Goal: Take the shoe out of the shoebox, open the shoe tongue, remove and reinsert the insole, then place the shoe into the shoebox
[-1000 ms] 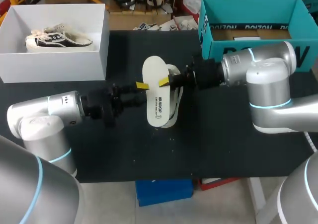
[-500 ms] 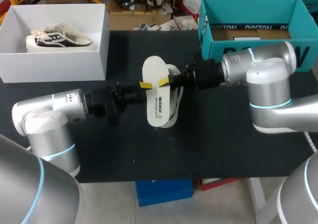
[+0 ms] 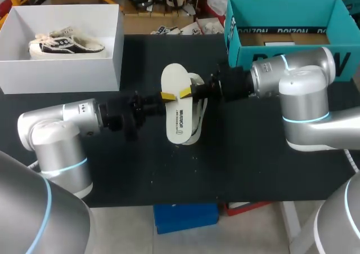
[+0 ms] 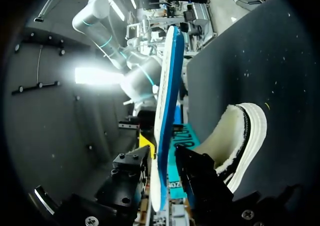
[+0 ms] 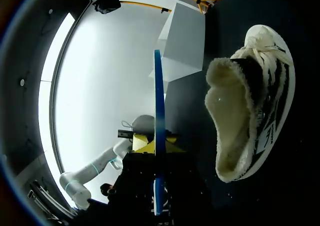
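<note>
The right gripper (image 3: 187, 92) is clenched on the insole (image 3: 175, 110), its yellow tips pinching from both faces, and in the right wrist view the insole stands edge-on, straight out ahead of those fingers. It hangs in the middle of the head frame, long axis running from the top of the frame to the bottom, with the two arms meeting it crosswise from either side.

Now the left gripper (image 3: 166, 96): it is right at the insole's left edge, fingers spread and straddling the thin blue edge. The left wrist view shows a sliver of gap on one side, so it reads as parted, not gripping.

The shoe (image 5: 245, 100) lies on the black table (image 3: 253, 164) just under and slightly right of the insole, roughly parallel to it, fleece-lined mouth turned toward the right wrist. That looks like the relation to watch: insole directly above shoe, axes nearly matched, both arms equally close, the right one carrying.

The white shoebox (image 3: 62, 76) sits well apart at upper left, with another shoe inside.
</note>
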Available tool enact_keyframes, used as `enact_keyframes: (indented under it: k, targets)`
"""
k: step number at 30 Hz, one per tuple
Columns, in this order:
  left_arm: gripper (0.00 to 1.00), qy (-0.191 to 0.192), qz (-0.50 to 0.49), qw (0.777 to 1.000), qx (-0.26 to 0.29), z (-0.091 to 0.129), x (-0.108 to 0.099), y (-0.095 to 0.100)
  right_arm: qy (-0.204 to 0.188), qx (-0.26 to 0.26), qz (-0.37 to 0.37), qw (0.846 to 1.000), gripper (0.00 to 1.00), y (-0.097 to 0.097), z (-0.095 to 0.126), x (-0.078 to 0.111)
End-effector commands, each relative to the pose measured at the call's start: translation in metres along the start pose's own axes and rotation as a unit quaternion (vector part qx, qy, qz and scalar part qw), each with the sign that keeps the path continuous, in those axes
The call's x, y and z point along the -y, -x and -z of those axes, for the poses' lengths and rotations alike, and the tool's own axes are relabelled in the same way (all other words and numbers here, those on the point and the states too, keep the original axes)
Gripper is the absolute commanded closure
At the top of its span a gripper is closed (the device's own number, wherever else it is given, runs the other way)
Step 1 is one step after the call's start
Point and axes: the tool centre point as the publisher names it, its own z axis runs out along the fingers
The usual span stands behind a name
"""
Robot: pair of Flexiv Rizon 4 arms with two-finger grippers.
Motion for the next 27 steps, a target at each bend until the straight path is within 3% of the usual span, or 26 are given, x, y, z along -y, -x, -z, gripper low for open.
enact_keyframes:
  k: [1,9,11,13,24,25,27]
  targets:
    - [0.82,0.000,-0.001,1.000,-0.003,-0.0050,-0.0008,-0.0016,-0.001,0.000,0.000,1.000,1.00,0.0005,-0.0004,-0.0006]
    - [0.83,-0.003,0.005,1.000,-0.005,-0.0108,-0.0023,-0.0049,-0.001,0.000,0.000,1.000,1.00,0.0005,-0.0004,-0.0006]
    - [0.87,-0.005,0.005,1.000,-0.004,-0.0118,-0.0020,-0.0048,-0.001,0.000,0.000,1.000,1.00,0.0005,-0.0004,-0.0006]
    - [1.00,-0.006,0.004,1.000,-0.005,-0.0121,-0.0020,-0.0048,-0.001,0.000,0.000,1.000,1.00,0.0005,-0.0004,-0.0006]
    - [1.00,-0.022,0.003,1.000,-0.016,-0.0108,-0.0001,-0.0057,-0.001,0.000,0.000,1.000,1.00,0.0005,-0.0004,-0.0006]
    - [1.00,-0.027,0.006,0.999,-0.020,-0.0102,0.0015,-0.0061,-0.003,0.001,-0.002,1.000,0.00,-0.0009,0.0007,-0.0007]
    - [1.00,-0.050,0.017,0.998,-0.034,-0.0091,0.0073,-0.0068,0.011,0.010,-0.001,1.000,0.00,-0.0023,0.0048,0.0005]
